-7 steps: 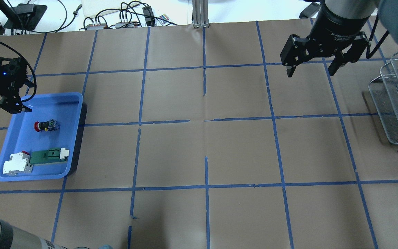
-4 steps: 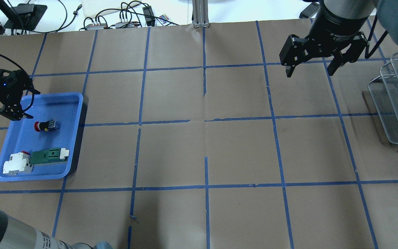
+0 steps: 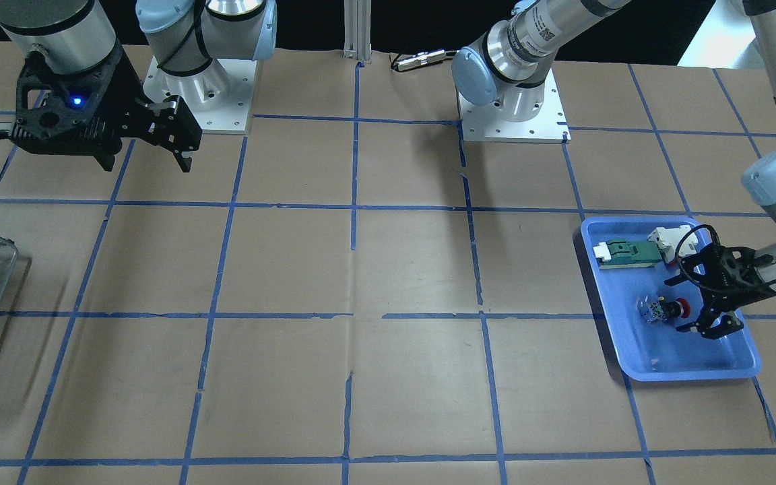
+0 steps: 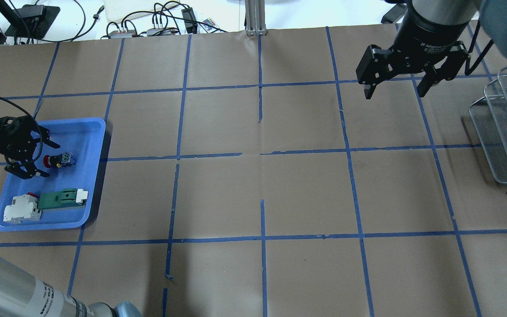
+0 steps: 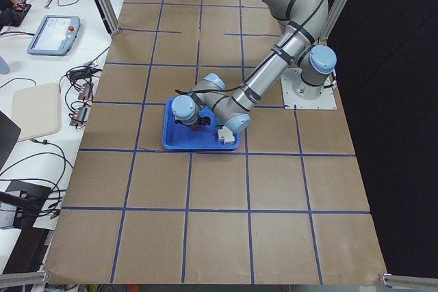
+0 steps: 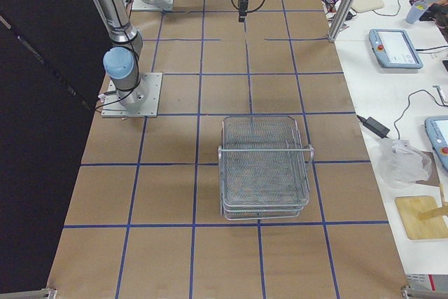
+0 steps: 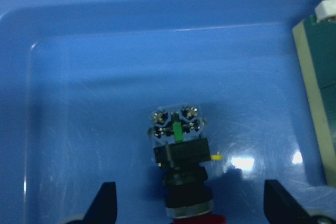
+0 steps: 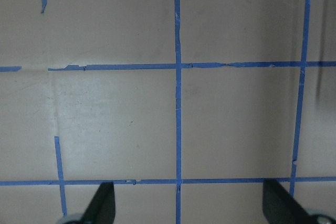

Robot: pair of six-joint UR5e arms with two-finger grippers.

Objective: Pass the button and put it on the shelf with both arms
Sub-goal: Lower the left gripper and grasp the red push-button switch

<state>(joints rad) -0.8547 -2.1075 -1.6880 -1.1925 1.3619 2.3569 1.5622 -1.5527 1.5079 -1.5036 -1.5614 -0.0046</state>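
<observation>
The button (image 4: 62,160), with a red cap, black collar and clear rear block, lies on its side in the blue tray (image 4: 93,132). It also shows in the front view (image 3: 657,310) and in the left wrist view (image 7: 178,153). My left gripper (image 4: 50,160) is open and low in the tray, one finger on each side of the red cap, and its fingertips (image 7: 107,203) are apart from the button. My right gripper (image 4: 395,93) is open and empty, high over the table's far right, near the wire-mesh shelf (image 4: 500,145).
A green-and-white flat block (image 4: 62,198) and a white part (image 4: 20,210) lie at the tray's near end. The shelf (image 6: 264,166) stands at the table's right end. Cables and boxes lie beyond the far edge (image 4: 156,26).
My left gripper has moved from the tray's far left corner down into the tray, and its open fingers now flank the button's red cap. The right gripper has hardly moved.
</observation>
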